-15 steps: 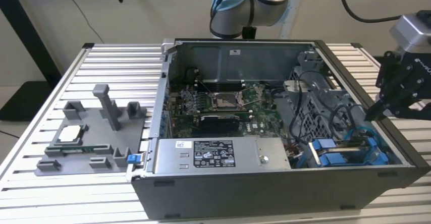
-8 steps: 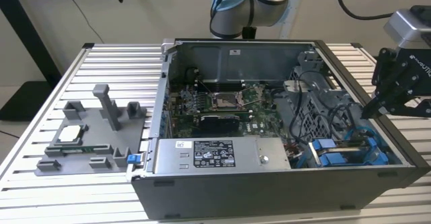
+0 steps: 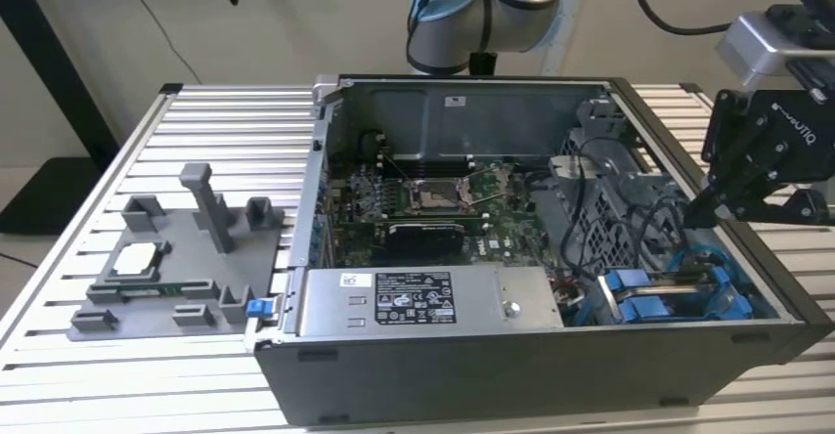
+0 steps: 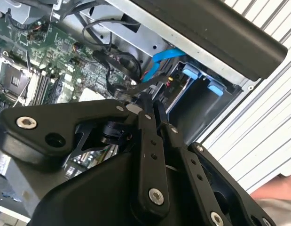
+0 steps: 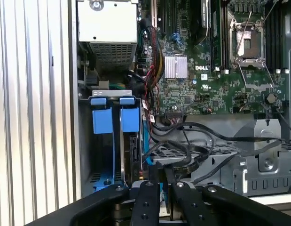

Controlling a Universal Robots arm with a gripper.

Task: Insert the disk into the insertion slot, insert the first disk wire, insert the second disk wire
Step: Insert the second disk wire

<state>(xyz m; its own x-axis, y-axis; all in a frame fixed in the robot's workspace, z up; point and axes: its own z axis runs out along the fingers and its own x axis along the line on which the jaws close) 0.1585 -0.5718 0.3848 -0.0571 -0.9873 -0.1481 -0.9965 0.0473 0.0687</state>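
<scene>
- We see our gripper [image 5: 162, 170] clenched on a black wire [image 4: 147, 82], just beside the disk [image 5: 134, 151].
- The disk sits edge-on in its slot [image 5: 107, 93], blue tabs [image 5: 102, 120] at the mouth.

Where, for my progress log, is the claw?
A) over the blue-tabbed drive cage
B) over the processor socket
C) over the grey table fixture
A: in the exterior view the claw hangs over the blue-tabbed drive cage, at the exterior view's right.
</scene>
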